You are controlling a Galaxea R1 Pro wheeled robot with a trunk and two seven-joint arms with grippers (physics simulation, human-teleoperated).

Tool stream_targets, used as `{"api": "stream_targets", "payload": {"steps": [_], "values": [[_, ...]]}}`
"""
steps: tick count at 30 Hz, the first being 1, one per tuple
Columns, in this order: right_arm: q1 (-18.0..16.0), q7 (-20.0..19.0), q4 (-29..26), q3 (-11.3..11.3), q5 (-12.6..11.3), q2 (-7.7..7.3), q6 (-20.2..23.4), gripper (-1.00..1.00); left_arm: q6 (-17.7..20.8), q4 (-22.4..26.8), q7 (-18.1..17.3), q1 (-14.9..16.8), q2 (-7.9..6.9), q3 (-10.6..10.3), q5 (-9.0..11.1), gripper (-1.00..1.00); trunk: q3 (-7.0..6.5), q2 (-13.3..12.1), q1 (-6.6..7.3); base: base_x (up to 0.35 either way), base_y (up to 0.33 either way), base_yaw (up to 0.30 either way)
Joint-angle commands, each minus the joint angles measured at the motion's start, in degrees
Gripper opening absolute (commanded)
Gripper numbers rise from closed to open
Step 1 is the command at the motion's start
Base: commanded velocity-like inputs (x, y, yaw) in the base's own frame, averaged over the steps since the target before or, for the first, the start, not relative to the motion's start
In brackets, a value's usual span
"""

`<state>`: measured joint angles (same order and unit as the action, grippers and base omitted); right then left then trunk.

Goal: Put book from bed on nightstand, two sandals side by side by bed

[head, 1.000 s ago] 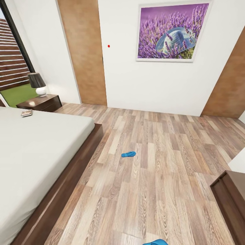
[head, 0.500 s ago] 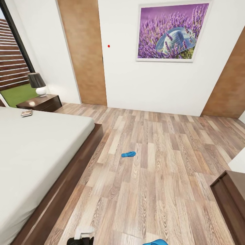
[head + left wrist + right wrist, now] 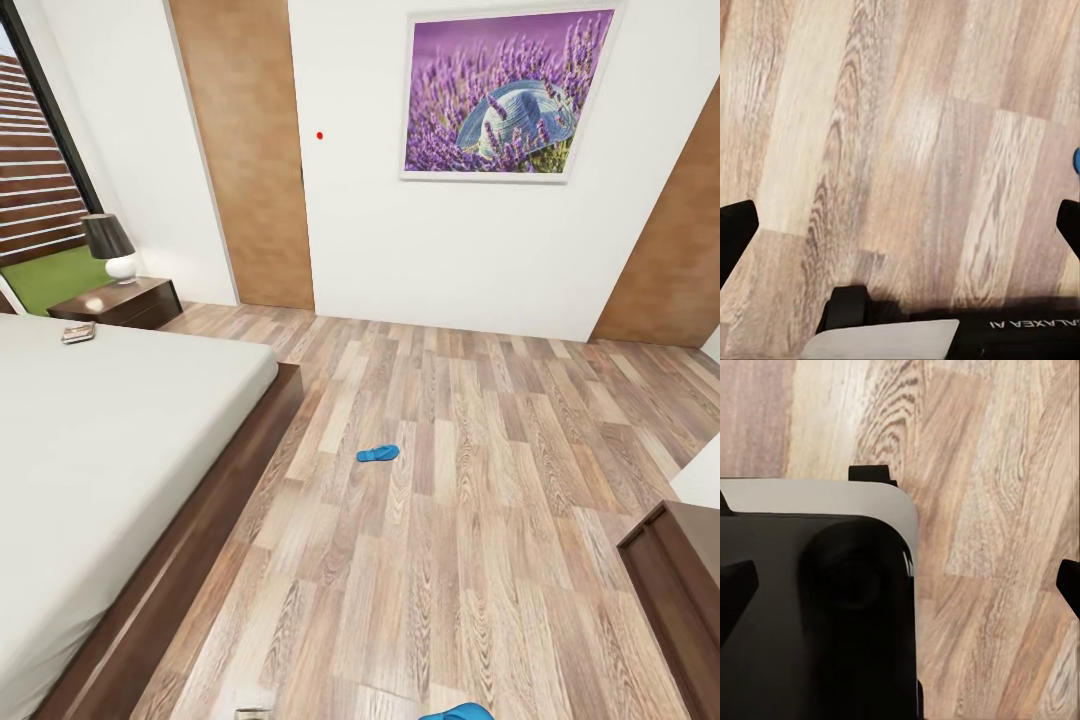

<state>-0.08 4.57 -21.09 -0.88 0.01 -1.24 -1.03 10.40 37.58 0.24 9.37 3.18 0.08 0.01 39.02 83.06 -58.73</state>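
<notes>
A bedroom with white walls and a brown wood-plank floor (image 3: pixel 470 520) is seen from the head camera. In the left wrist view, the left gripper (image 3: pixel 900 225) is shown spread wide, its two black fingertips (image 3: pixel 735 236) at opposite edges with nothing but bare floor between them; a sliver of bright blue (image 3: pixel 1077 159) is glimpsed just beyond one fingertip. In the right wrist view, the right gripper (image 3: pixel 900 585) is likewise held wide apart and empty, with the robot's black and grey base (image 3: pixel 817 607) between and under its fingers. One bright blue flat sandal (image 3: pixel 378 453) is laid on the open floor, well ahead of both grippers and apart from the large low bed with dark brown frame and light grey mattress (image 3: pixel 110 450). The second blue sandal (image 3: pixel 457 713) is cut off at the near edge of the head view. The small light-coloured paperback book (image 3: pixel 78 332) is rested at the bed's far edge, near the low dark brown nightstand (image 3: pixel 120 300), on which a black-shaded lamp (image 3: pixel 108 246) is stood.
</notes>
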Motion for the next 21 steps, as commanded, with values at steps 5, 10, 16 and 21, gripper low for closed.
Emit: {"api": "stream_targets", "payload": {"steps": [5, 10, 16, 21], "values": [[0.0, 1.2, 0.0, -0.1, 0.0, 0.01, -0.1, 1.0, 0.3, -1.5, 0.0, -0.4, 0.06, 0.0, -0.1, 1.0, 0.04, 0.0, 0.0, 0.0, 0.0, 0.0], [0.0, 1.3, 0.0, -0.1, 0.0, 0.01, -0.1, 1.0, 0.2, -3.1, 0.0, -0.5, 0.07, 0.1, 0.0, 1.0, 0.04, 0.0, 0.0, 0.0, 0.015, 0.0], [0.0, 1.4, -0.1, -0.1, 0.0, 0.01, -0.1, 1.0, 0.2, -3.7, 0.0, -0.5, 0.08, 0.1, 0.0, 1.0, 0.04, 0.0, 0.0, 0.0, 0.188, 0.0], [0.0, 1.4, -0.1, -0.1, 0.0, 0.01, -0.1, 1.0, 0.2, -3.7, 0.0, -0.5, 0.08, 0.1, 0.0, 1.0, 0.04, 0.0, 0.0, 0.0, 0.18, 0.0]]}}
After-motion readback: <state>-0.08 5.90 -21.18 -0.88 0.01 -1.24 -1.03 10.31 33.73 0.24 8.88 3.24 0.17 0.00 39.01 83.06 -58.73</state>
